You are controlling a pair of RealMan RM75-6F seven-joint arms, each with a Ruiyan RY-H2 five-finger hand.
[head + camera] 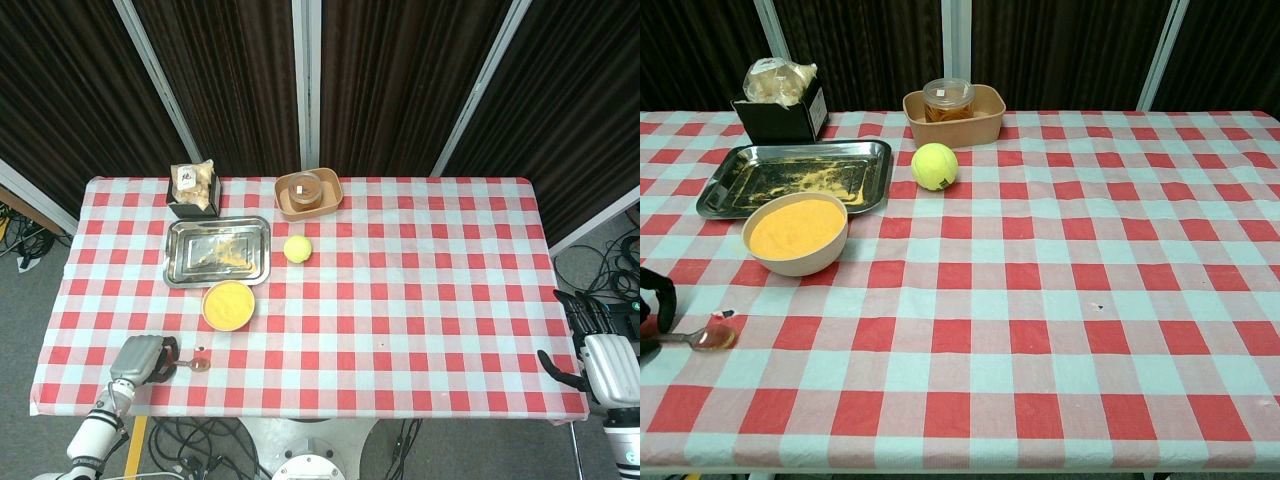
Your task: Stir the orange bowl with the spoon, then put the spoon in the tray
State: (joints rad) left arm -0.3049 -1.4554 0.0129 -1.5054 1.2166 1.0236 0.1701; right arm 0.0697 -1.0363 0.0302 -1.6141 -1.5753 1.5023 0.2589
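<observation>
The orange bowl, filled with orange powder, stands left of the table's centre, just in front of the metal tray. Near the front left edge lies a small spoon, its bowl pointing right. My left hand grips the spoon's handle, the fingers curled around it; the chest view shows only the fingertips at the frame's left edge. Beyond the table's front right corner, my right hand hangs with its fingers apart and holds nothing.
A tennis ball sits right of the tray. Behind it is a tan container holding a jar. A black box with a bag stands behind the tray.
</observation>
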